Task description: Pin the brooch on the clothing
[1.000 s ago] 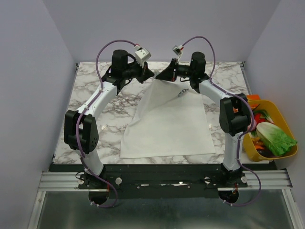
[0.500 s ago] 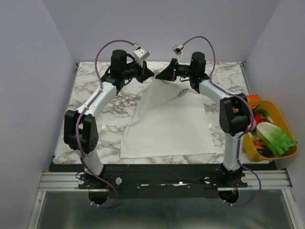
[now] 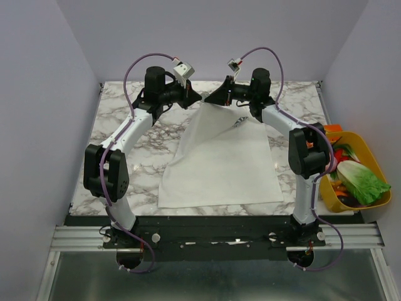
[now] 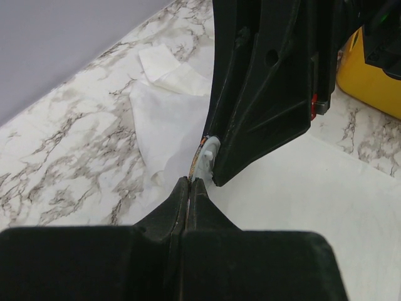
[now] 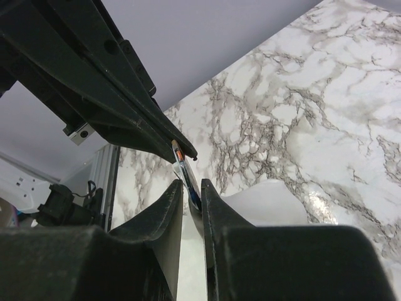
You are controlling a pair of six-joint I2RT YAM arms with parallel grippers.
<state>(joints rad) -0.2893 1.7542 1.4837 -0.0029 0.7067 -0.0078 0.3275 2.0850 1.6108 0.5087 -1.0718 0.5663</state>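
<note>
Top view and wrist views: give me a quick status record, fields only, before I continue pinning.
left gripper: shut, pinching what looks like the brooch edge-on
right gripper: jaws slightly apart, T-shirt fabric between; grip unclear
T-shirt: far edge lifted to the grippers, rest flat on table
brooch pinned: cannot tell
yellow bin: right of table, holding vegetables

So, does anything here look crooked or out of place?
Only the T-shirt: its far end is gathered into a point where the left gripper and right gripper meet, so it lies skewed on the table rather than spread flat.
</note>
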